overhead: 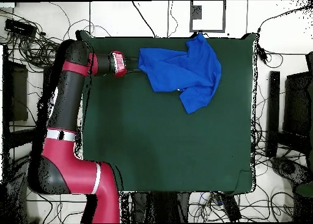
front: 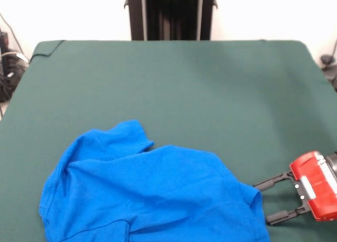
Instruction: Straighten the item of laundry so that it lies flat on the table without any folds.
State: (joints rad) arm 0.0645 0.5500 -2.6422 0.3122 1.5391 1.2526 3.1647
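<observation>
Shirt (front: 152, 192) long axis along table's (front: 174, 84) edge, pincer (front: 261, 201) open beside it

T-shirt (front: 152, 194) – soft matt cloth; table (front: 174, 89) – matt felt-like cover; gripper (front: 271, 200) – glossy plastic housing

Tangled cables (overhead: 36, 35) and dark equipment (overhead: 292, 112) lie around the floor.

Rumpled blue T-shirt (front: 152, 192), green table (front: 210, 89), spread-fingered hand (front: 267, 202) at its edge
</observation>
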